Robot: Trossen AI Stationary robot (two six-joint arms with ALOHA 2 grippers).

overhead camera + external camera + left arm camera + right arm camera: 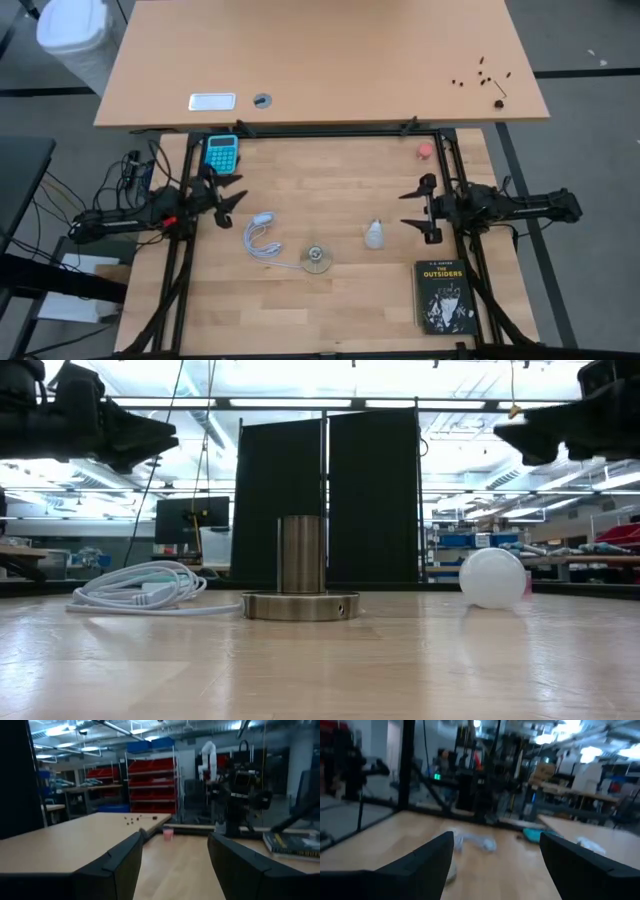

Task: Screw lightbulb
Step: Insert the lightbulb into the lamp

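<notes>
The white lightbulb (374,235) lies on its side on the wooden table, right of centre; in the low view it is the white globe (492,578). The round silvery socket disc (317,259) stands upright at the middle (303,582), its white cord (260,238) coiled to its left. My left gripper (232,194) hovers open at the table's left edge, my right gripper (417,209) open at the right edge. Both are raised well clear of the table, with nothing between their fingers (172,852) (495,852).
A black book (444,296) lies at the near right. A blue calculator (222,152) sits at the far left and a small pink-red round object (425,151) at the far right. A second desk (320,60) stands beyond the far edge. The bulb, the socket disc and its cord lie between the arms.
</notes>
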